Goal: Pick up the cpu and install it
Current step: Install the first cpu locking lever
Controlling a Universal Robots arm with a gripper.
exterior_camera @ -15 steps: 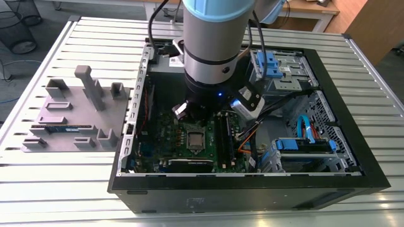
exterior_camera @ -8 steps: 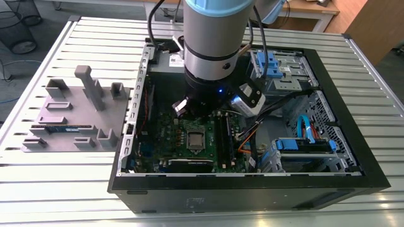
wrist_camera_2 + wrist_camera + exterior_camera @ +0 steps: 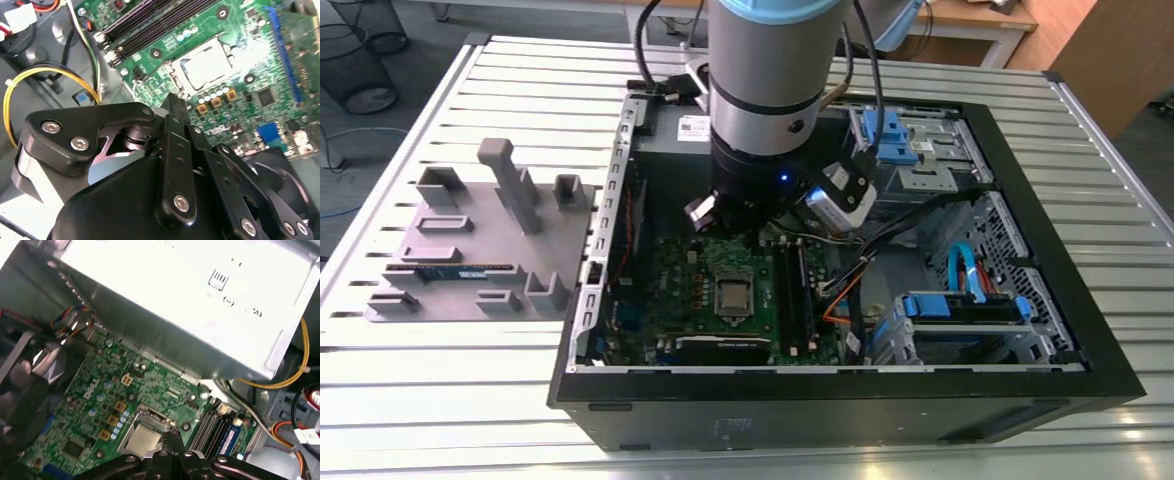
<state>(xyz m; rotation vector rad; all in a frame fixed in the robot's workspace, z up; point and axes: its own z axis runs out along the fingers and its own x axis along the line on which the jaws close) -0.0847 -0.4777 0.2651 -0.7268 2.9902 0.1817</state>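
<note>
The cpu (image 3: 206,65), a small silvery square, lies flat in the socket of the green motherboard (image 3: 260,75) inside the open computer case (image 3: 1067,340). It also shows in the first wrist view (image 3: 141,438) and in the exterior view (image 3: 734,295). My gripper (image 3: 173,101) hangs just above the board, a little to one side of the socket. Its black fingers are shut together with nothing between them. In the first wrist view the gripper (image 3: 172,434) has its tips right beside the socket's edge. The arm (image 3: 761,110) stands over the case's middle.
A silver power supply box (image 3: 200,290) rises close to the socket. Memory slots (image 3: 145,25), yellow cables (image 3: 30,85) and a black fan (image 3: 280,165) surround it. On the exterior view's left, a grey fixture plate (image 3: 480,240) holds a memory stick (image 3: 454,270).
</note>
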